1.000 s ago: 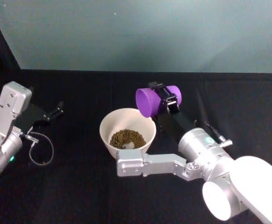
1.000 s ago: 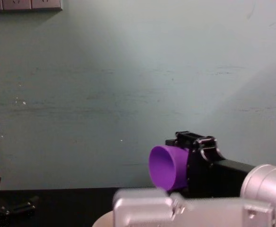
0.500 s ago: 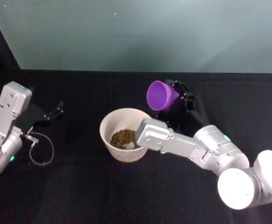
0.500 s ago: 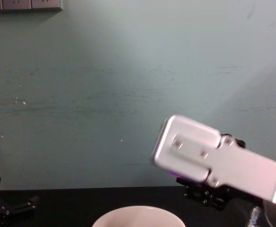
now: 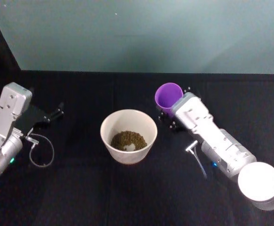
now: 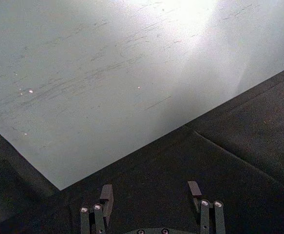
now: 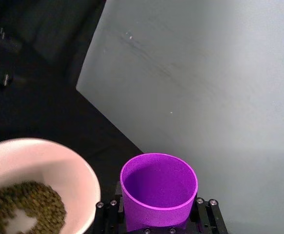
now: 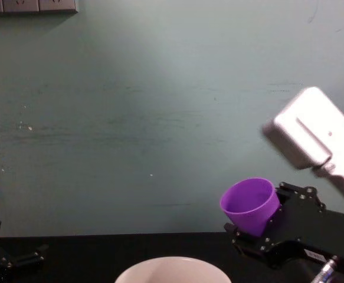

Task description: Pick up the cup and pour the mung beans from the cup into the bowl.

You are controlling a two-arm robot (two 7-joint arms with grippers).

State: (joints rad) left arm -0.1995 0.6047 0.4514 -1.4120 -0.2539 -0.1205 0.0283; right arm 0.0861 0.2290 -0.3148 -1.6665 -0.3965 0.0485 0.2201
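The pouring looks finished. Nearest, the pale bowl (image 5: 129, 135) sits on the black tabletop (image 5: 127, 197) with the mung beans (image 5: 128, 140) heaped in its bottom, down and to the left of the right gripper (image 7: 156, 226). That gripper is pinching the purple cup (image 7: 159, 189) low on its sides, and the cup stands almost upright, mouth up, clear of the bowl's rim; the right wrist view looks into it and finds nothing inside. What seems left is to set the cup down and let go. The left gripper (image 6: 151, 195) is parked well off to the left, fingers spread and holding nothing. Farthest back is the pale green wall (image 8: 160, 106).
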